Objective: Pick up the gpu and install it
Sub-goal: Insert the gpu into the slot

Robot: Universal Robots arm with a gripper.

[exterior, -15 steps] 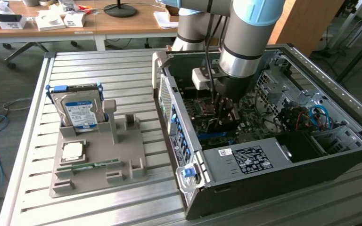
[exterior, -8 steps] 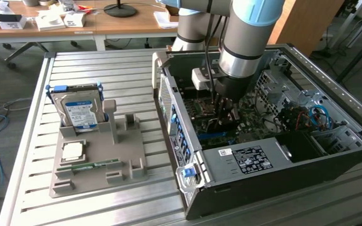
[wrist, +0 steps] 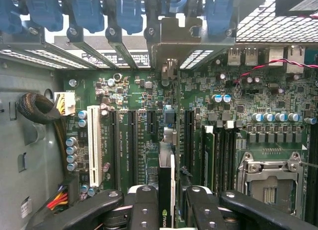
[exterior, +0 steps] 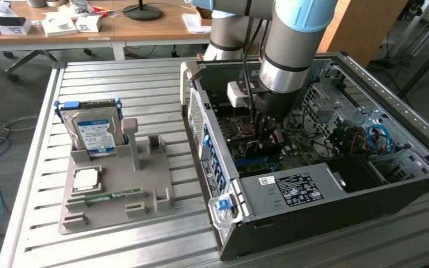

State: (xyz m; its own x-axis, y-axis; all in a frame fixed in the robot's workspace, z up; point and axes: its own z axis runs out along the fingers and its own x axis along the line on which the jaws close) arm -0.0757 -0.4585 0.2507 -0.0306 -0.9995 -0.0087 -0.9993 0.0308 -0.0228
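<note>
The gpu shows edge-on in the wrist view as a thin dark card with a logo on its near end. It runs over the green motherboard between two long black slots. Its pale metal bracket reaches the row of rear slot covers. My gripper is shut on the card, one black finger on each side. In the exterior view my gripper is down inside the open computer case. Whether the card is seated in a slot cannot be told.
A grey fixture tray on the slatted table holds an upright hard drive with a blue label, a CPU and a RAM stick. Case walls, a cable bundle, a white slot and the CPU socket surround the card.
</note>
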